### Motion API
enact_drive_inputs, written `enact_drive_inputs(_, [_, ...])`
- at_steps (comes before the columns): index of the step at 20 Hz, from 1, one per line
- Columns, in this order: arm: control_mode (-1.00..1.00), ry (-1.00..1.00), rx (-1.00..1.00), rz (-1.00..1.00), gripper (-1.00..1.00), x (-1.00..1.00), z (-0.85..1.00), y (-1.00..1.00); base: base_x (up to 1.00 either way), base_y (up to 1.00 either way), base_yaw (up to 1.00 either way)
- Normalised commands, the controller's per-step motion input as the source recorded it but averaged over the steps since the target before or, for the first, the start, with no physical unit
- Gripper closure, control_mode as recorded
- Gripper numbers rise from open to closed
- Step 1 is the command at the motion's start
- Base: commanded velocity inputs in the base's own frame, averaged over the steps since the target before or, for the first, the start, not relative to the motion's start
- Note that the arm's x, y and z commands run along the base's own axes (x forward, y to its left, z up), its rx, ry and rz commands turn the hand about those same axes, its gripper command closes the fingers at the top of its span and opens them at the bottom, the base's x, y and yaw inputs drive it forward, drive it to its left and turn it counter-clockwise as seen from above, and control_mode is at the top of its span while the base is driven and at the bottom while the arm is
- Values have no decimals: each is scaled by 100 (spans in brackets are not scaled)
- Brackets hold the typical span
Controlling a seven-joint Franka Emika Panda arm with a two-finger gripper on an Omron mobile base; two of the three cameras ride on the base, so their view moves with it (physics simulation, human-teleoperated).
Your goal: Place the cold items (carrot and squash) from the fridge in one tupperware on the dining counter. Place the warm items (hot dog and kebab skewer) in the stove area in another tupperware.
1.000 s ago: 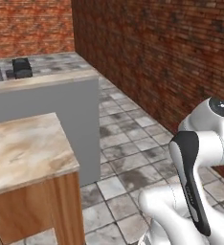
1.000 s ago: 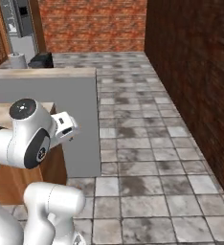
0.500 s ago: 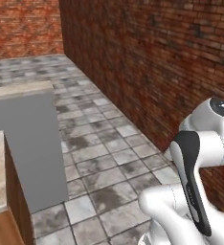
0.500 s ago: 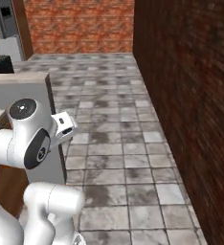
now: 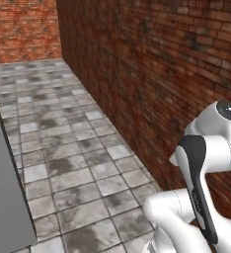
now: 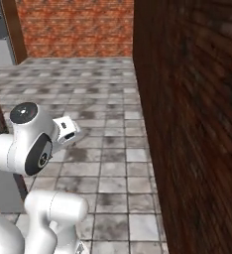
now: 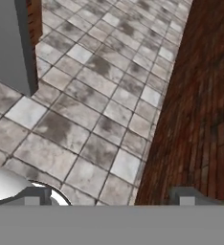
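Gripper (image 7: 109, 198) empty, fingers spread wide (no food ahead), over tiled floor (image 7: 85, 110) beside brick wall (image 7: 205, 95).

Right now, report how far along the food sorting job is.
Nothing looks done: no carrot, squash, hot dog, kebab skewer or tupperware shows here. Nothing is in hand: in the hand view the gripper stands open, its fingers wide apart over bare tiled floor. The base faces a brick wall beside a grey counter end. All four items are left to fetch and place.
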Motion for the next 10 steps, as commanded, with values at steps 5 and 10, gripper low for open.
enact_drive_inputs(5, [100, 0, 0, 0, -100, 0, 0, 0, 100, -64, 30])
enact_drive_inputs(10, [100, 0, 0, 0, -100, 0, 0, 0, 100, -38, 40])
